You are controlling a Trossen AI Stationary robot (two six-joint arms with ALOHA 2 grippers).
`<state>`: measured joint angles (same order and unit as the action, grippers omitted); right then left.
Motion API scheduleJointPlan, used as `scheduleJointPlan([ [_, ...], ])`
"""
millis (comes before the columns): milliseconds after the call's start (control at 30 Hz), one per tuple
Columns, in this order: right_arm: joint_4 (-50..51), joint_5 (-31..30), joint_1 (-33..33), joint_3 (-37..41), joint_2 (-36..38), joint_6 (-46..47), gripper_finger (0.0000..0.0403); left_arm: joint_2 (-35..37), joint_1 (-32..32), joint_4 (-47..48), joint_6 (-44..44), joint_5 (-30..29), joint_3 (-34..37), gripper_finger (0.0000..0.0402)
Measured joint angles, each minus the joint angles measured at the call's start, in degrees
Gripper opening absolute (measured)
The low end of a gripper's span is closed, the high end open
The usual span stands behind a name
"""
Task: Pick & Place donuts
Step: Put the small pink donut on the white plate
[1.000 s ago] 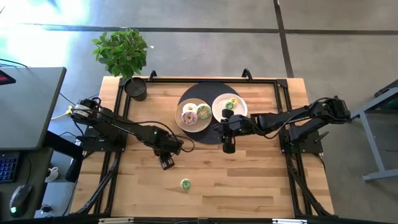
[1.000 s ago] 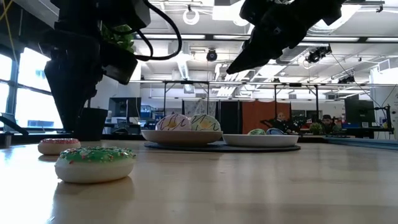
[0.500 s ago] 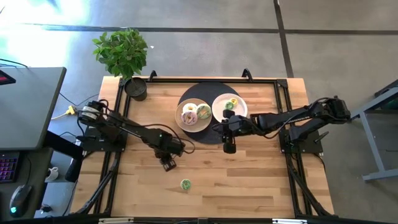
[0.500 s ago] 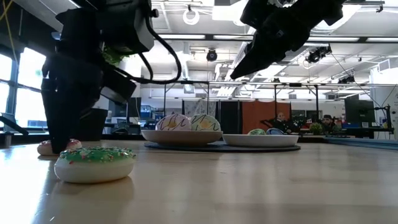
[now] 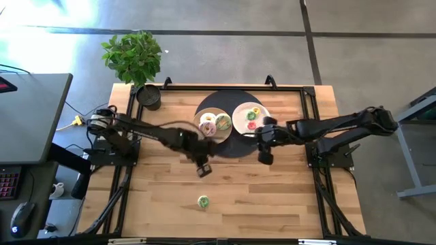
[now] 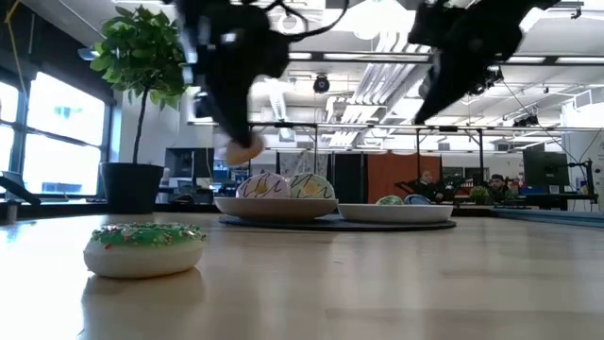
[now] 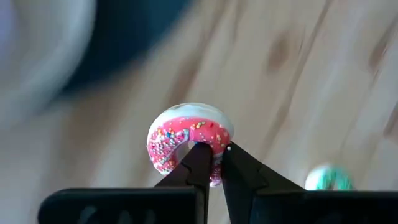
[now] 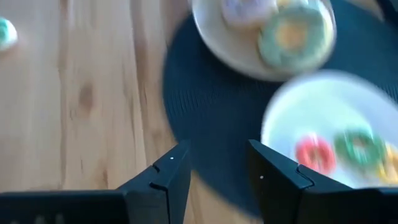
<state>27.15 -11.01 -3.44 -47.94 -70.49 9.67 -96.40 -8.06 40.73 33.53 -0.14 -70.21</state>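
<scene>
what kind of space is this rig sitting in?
Probably an open robotics lab or workshop. The wooden table stands on a bare concrete floor, a desk with a keyboard sits beside it, and the low view shows exposed ceiling ducts with people at workstations behind.

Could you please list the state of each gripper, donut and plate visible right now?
Left gripper: shut on pink donut, lifted.
Right gripper: open, empty.
Green donut: lying on table.
Cream plate: holds three donuts.
White plate: holds small donuts.
</scene>
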Motion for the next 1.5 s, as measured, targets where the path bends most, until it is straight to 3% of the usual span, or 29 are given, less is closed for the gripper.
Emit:
scheduleJointPlan([
  [167, 14.04, -0.01, 0.0, 0.0, 6.39, 9.28, 0.0149, -3.77, 7.21, -6.15, -12.75, -2.46, -6.69, 0.0008],
  [300, 23.11, -0.01, 0.0, 0.02, 10.18, 17.45, 0.0149, -7.32, 12.48, -14.77, -21.38, -1.07, -12.01, 0.0004],
  [467, 28.84, -2.02, 0.0, 0.02, 12.95, 21.49, 0.0149, -15.62, 17.79, -18.51, -27.61, 1.05, -19.31, 0.0016],
  [833, 29.01, -3.86, 0.0, 0.02, 13.61, 20.08, 0.0149, -29.93, 23.33, -13.28, -27.07, 2.61, -33.11, 0.0035],
  [1233, 28.4, -5.15, 0.0, 0.02, 13.61, 20.08, 0.0149, -30.86, 23.76, -11.54, -26.96, 3.94, -33.66, 0.0163],
  [1500, 26.29, -5.13, 0.0, 0.02, 13.61, 20.33, 0.0149, -30.85, 23.76, -11.01, -18.45, 9.87, -33.66, 0.0179],
])
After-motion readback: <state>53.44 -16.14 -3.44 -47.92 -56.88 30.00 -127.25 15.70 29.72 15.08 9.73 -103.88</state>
